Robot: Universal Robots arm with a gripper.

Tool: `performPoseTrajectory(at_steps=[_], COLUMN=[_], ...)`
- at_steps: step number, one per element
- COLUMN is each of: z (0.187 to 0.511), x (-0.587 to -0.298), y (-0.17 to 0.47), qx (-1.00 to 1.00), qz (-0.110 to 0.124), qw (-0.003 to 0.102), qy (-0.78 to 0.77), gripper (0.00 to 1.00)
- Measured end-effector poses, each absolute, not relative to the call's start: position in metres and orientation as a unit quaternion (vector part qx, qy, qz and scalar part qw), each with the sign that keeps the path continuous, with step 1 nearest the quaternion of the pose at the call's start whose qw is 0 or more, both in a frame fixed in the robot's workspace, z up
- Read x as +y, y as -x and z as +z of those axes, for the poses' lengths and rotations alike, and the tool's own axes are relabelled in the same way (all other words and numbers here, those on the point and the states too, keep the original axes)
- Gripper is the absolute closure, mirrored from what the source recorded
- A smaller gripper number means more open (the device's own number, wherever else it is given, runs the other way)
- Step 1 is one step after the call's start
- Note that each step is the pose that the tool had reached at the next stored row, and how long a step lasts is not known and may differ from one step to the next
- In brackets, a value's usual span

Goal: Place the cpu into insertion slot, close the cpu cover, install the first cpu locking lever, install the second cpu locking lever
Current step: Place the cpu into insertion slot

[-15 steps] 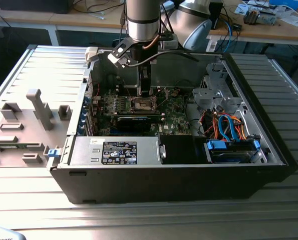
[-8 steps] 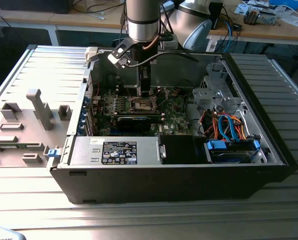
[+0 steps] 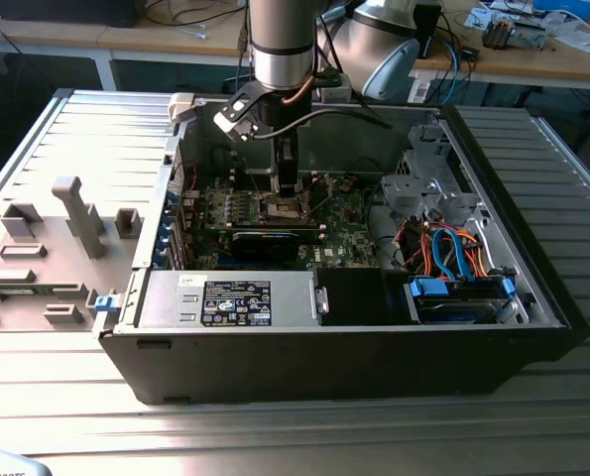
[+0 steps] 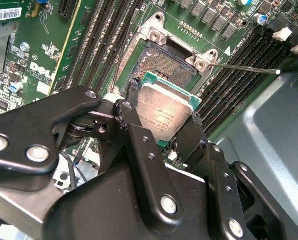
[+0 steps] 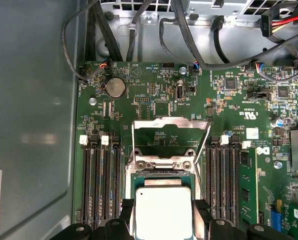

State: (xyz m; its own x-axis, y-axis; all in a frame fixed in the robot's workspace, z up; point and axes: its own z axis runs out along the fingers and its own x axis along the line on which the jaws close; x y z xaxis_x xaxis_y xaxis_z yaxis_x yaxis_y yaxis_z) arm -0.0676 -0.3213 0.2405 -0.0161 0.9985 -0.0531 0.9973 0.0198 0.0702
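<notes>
i'm in an electronics lab: opened pc case (image 3: 324, 362) on a ribbed metal table (image 3: 275, 436) mid-frame, cluttered wooden benches (image 3: 76, 38) across the top of the exterior view.

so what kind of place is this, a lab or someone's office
Probably a robotics lab or workshop: a robot arm reaches into an open computer case on a ribbed metal table, its gripper holds a chip at the socket, and cluttered workbenches stand behind.
</notes>
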Motion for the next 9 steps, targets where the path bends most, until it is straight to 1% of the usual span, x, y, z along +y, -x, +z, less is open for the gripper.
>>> performPoseTrajectory(at_steps=[9], z=[0.2366], x=[-0.3213], y=[0.0681], qx=[0.713], qz=[0.006], qw=[0.044], qy=[-0.700], gripper=[0.45])
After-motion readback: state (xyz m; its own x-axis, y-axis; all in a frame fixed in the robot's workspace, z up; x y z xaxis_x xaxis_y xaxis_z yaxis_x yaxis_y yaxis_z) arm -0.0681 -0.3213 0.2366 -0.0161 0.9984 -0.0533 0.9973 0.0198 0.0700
